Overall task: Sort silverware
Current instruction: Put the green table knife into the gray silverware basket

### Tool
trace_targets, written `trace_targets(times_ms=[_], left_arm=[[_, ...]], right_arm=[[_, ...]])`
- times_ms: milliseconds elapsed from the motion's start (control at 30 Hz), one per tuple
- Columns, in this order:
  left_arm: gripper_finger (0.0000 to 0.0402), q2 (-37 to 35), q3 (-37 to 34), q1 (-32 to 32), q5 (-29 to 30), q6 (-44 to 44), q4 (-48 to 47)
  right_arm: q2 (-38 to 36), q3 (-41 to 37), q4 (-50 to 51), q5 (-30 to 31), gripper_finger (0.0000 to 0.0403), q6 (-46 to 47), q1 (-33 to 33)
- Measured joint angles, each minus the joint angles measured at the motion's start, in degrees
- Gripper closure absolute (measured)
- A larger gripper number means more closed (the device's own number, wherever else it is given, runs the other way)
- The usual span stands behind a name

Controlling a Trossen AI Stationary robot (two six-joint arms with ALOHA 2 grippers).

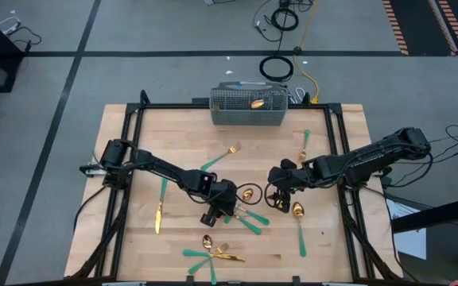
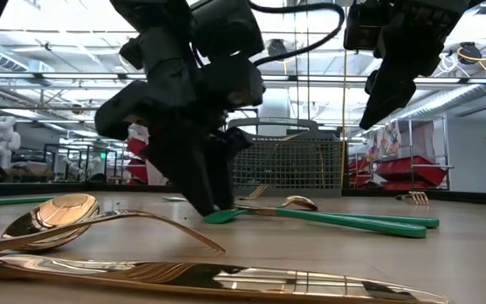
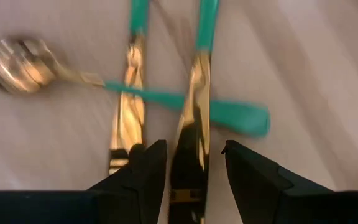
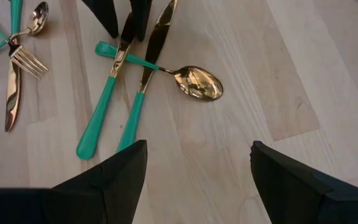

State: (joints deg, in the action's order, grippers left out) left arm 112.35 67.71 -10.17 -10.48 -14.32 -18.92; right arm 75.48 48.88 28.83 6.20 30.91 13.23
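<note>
I have the left gripper (image 3: 193, 155) down at mid-table, well in front of the grey wire-mesh caddy (image 1: 248, 106), fingers spread either side of a gold-bladed, teal-handled knife (image 3: 191, 124) lying across a teal-handled gold spoon (image 4: 194, 81); the right gripper (image 4: 197, 162) hangs spread just beside; more gold-and-teal silverware (image 1: 213, 253) lies scattered farther from the caddy; one gold piece (image 1: 257, 103) sits inside it.

Caddy (image 1: 248, 106) contents too small to tell, knife (image 3: 190, 143) blade blurred, handle cut off
</note>
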Motion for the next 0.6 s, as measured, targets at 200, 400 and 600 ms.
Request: trace_targets(times_ms=[200, 400, 600], left_arm=[[0.0262, 2.4, 0.4, -0.1, 3.3, 2.3, 0.9], [0.0327, 2.2, 0.3, -0.4, 4.2, 6.4, 0.4], [0.0327, 1.0, 0.2, -0.7, 4.6, 8.0, -1.3]], right_arm=[[0.0, 0.0, 0.1, -0.2, 0.0131, 0.1, 0.0], [0.0, 0.0, 0.1, -0.3, 0.0131, 1.0, 0.0], [0.0, 0.0, 0.1, -0.3, 0.0131, 1.0, 0.0]])
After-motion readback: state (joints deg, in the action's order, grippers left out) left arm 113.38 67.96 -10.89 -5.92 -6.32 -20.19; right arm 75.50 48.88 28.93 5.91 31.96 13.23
